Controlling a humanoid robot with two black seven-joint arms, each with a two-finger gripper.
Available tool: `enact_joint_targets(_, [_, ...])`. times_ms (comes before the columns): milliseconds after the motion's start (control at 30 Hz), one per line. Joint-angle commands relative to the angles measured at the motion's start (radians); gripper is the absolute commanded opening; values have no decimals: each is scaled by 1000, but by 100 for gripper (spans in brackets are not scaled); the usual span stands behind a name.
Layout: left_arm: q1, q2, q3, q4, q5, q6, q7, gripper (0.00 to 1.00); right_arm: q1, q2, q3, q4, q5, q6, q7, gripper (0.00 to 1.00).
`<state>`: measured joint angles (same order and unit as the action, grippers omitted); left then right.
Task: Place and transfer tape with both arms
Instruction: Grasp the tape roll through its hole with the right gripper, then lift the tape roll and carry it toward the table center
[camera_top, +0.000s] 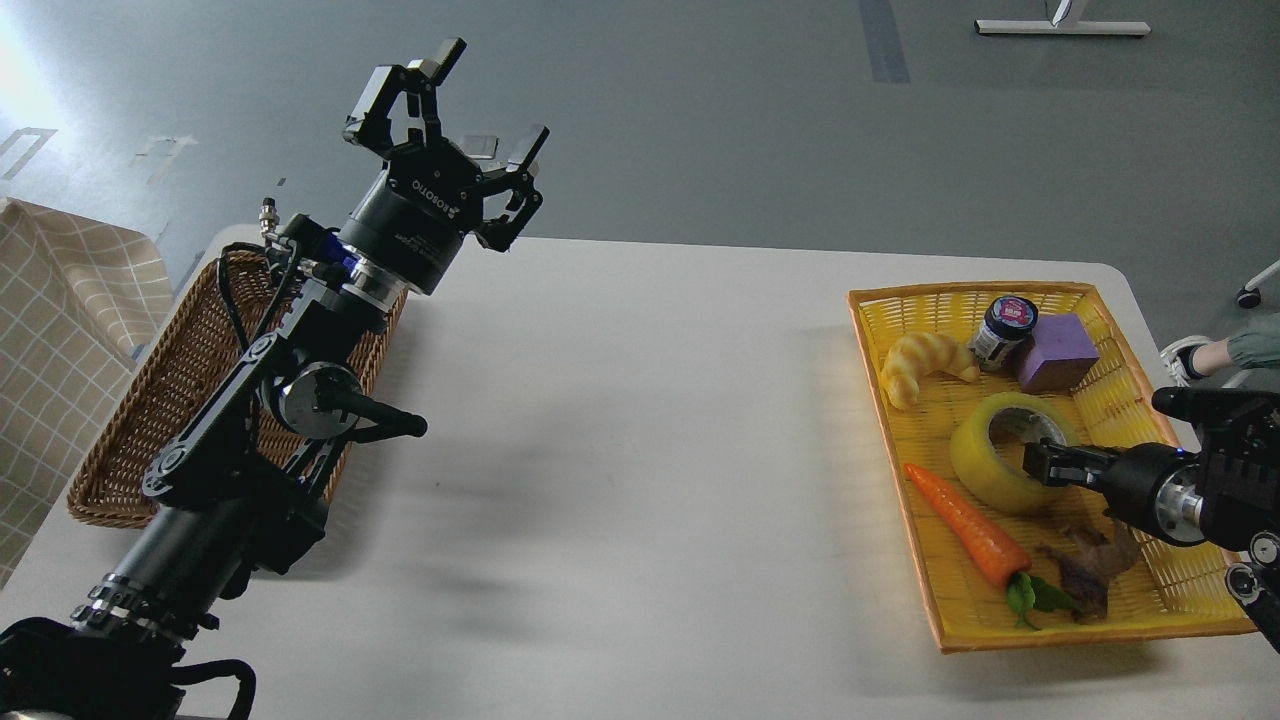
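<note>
The tape (985, 470), a translucent yellow roll with a grey-white core, lies in the yellow tray (1000, 296) at the table's right. My right gripper (1045, 462) comes in from the right edge and its tip sits at the roll's right wall, over the core. It is dark and seen end-on, so its fingers cannot be told apart. My left gripper (482, 105) is open and empty. It is held high above the table's far left, far from the tape.
The tray also holds a croissant toy (920, 362), a small dark jar (1003, 327), a purple block (1058, 352), a carrot (965, 525) and a brown toy animal (1090, 565). A brown wicker basket (150, 400) stands at the table's left, under my left arm.
</note>
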<state>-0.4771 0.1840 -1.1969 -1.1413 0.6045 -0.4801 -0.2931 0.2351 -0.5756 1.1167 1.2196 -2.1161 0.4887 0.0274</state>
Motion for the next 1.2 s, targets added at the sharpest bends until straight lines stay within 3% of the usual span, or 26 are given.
enact_joint_targets(0, [0,0,0,0,1,0,0,98,1,2,9,3,4,0,0,19])
enact_joint_targets(234, [0,6,2,-2,1,0,0,98,1,-10,32,24,15,0,3,19])
enact_joint_targets(367, [0,6,2,0,1,0,2,98,1,-23,52,41,16,0,60,19])
enact_joint_targets(501, [2,6,2,-2,1,0,0,98,7,-41,78,80,19,0,74,19])
enact_joint_targets(734, [8,5,3,-2,1,0,0,98,61,-82,84,144,195,0,75,19])
enact_joint_targets(968, [8,5,5,0,3,1,2,98,148,-72,60,136,205,0,72,22])
enact_joint_targets(1168, [8,3,5,-2,3,1,2,98,291,-12,-93,115,205,0,60,22])
